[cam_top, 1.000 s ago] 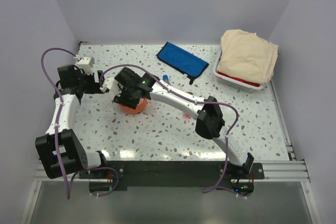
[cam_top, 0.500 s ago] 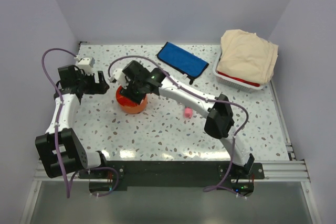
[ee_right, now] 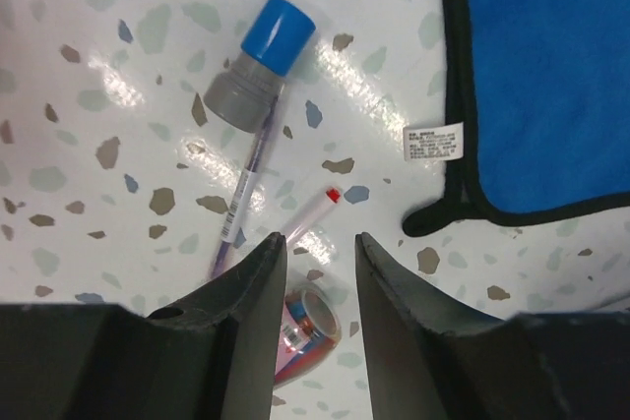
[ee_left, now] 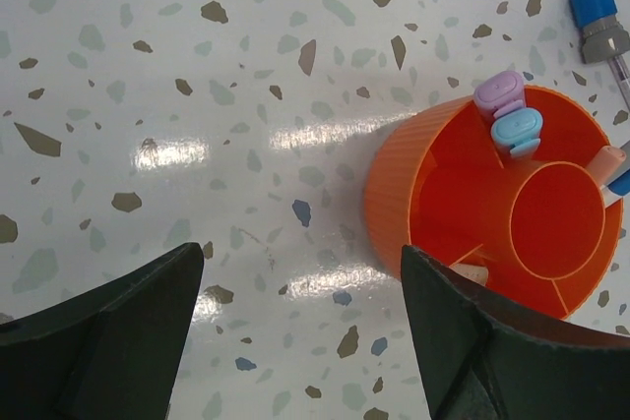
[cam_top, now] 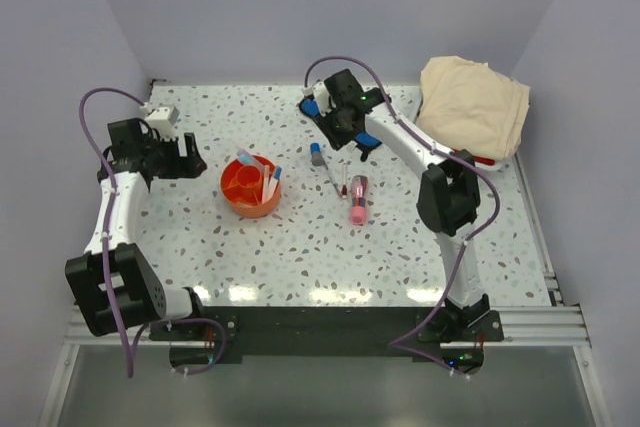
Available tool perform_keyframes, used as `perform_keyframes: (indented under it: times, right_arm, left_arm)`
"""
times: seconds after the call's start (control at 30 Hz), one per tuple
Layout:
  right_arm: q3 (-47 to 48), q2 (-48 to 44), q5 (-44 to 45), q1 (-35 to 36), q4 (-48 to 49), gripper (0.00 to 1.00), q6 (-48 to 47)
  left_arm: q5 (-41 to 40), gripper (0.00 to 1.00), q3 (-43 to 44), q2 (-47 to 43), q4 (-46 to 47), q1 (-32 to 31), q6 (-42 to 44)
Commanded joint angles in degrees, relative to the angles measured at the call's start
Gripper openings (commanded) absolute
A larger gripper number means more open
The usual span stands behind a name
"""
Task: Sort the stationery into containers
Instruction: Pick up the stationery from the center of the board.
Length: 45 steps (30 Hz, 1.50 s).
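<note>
The round orange tub (cam_top: 250, 187) stands left of centre with a lilac marker (ee_left: 500, 93), a light-blue marker (ee_left: 517, 130) and other pieces standing in its compartments. My left gripper (cam_top: 186, 157) hangs open and empty just left of the tub (ee_left: 433, 194). My right gripper (cam_top: 352, 145) is open and empty above loose stationery: a blue-capped marker (ee_right: 261, 58), a thin purple pen (ee_right: 241, 199), a red-tipped white pen (ee_right: 313, 211) and the pink tube (ee_right: 313, 330). The blue pouch (ee_right: 551, 66) lies just beyond, mostly hidden by the arm in the top view.
A white basket with a red rim (cam_top: 450, 152) and beige cloth stands at the far right corner. Walls close the table on the left, back and right. The right arm's elbow (cam_top: 452, 197) stands over the right half of the table.
My right gripper has swung away from over the orange tub to the back middle of the table, above the loose stationery by the pouch. The tub and its contents now show. The left arm has barely moved.
</note>
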Motion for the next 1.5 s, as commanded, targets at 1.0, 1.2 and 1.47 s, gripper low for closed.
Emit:
perform_keyframes:
  times: [1.0, 1.2, 1.47]
  right_arm:
    - [22.0, 20.7, -10.1, -2.1, 5.1, 0.57, 19.1]
    - [22.4, 22.2, -9.1, -1.2, 5.4, 0.55, 19.2]
    - [21.4, 24.2, -6.2, 0.5, 5.4, 0.55, 21.4]
  left_arm:
    - [-5.5, 0.86, 3.8, 3.9, -5.8, 0.4, 7.6]
    - [-4.9, 0.86, 2.9, 3.5, -5.5, 0.5, 7.5]
    - [-4.2, 0.87, 4.0, 2.7, -6.2, 0.5, 8.3]
